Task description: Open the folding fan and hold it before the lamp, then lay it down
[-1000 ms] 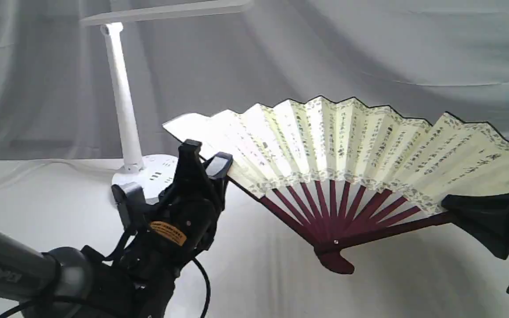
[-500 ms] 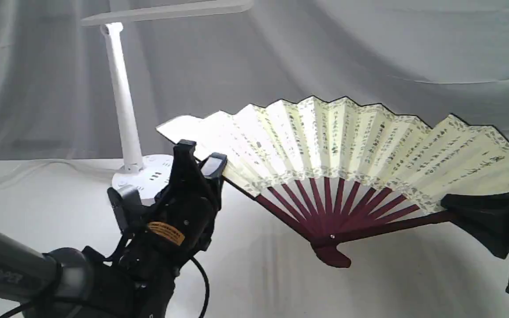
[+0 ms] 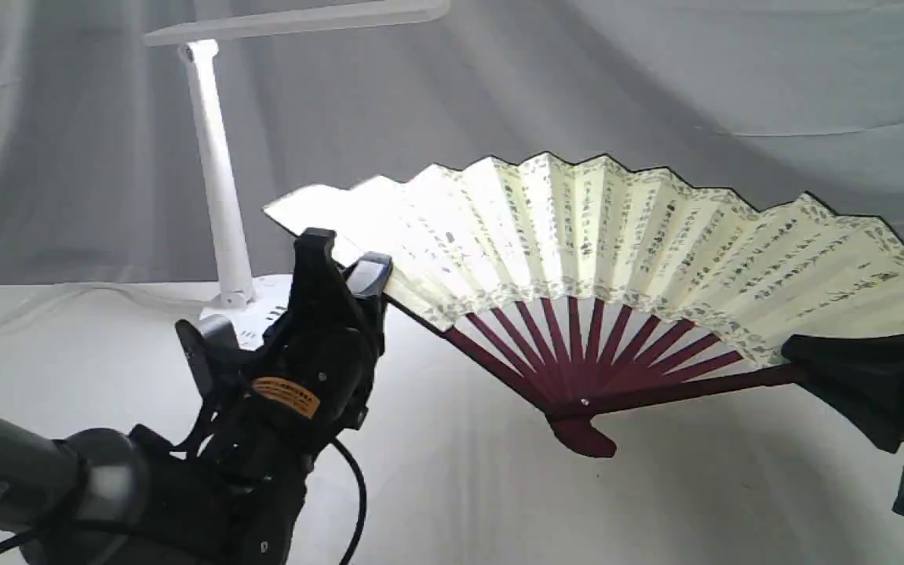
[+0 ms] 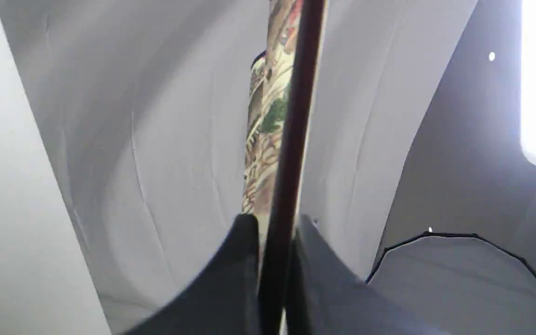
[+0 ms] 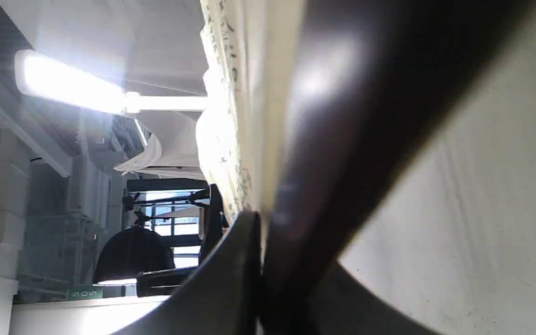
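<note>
The folding fan is spread wide and held off the table, cream leaf with black script above dark maroon ribs. My left gripper is shut on the fan's left guard; in the left wrist view the dark guard runs between the two fingers. My right gripper is shut on the right guard, seen close up as a dark bar. The white lamp stands behind the fan's left end, its flat head lit overhead.
White cloth covers the table and hangs as a backdrop. The lamp's round base with sockets sits just behind my left gripper. A black cable loops below the left wrist.
Both grippers have carried the open fan up and to the left, toward the lamp. The pivot has risen off the cloth a little.
</note>
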Motion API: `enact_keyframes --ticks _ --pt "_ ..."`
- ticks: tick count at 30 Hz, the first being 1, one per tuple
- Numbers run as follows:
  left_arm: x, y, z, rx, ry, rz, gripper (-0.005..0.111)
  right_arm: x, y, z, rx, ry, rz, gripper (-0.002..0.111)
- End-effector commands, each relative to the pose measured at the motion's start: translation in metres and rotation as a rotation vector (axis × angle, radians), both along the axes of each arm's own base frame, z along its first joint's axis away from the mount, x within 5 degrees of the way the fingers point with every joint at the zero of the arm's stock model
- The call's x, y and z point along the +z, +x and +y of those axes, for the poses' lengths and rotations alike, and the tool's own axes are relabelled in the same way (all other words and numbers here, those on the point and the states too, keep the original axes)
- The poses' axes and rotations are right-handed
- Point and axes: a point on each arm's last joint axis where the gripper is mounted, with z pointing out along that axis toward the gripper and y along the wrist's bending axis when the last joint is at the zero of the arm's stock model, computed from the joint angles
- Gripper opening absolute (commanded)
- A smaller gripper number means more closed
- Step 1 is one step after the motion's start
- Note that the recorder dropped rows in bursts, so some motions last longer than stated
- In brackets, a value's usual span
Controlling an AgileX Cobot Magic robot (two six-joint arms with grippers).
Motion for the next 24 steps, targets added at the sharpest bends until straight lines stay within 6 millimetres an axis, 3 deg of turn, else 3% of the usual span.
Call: enact_keyframes --ticks 1,14,24 --pt "0.028 0.0058 0.0228 0.18 -0.161 -0.08 0.0 -0.0068 -0.0036 -0.0015 0.003 -0.087 0.008 0.0" --pt "0.036 0.005 0.0272 0.217 -0.196 -0.084 0.0 -0.0068 -0.0036 -0.0015 -0.01 -0.03 0.056 0.0" --pt "0.0315 0.0054 0.0311 0.274 -0.099 -0.079 0.0 -0.0064 -0.003 -0.0012 -0.014 -0.011 0.071 0.0"
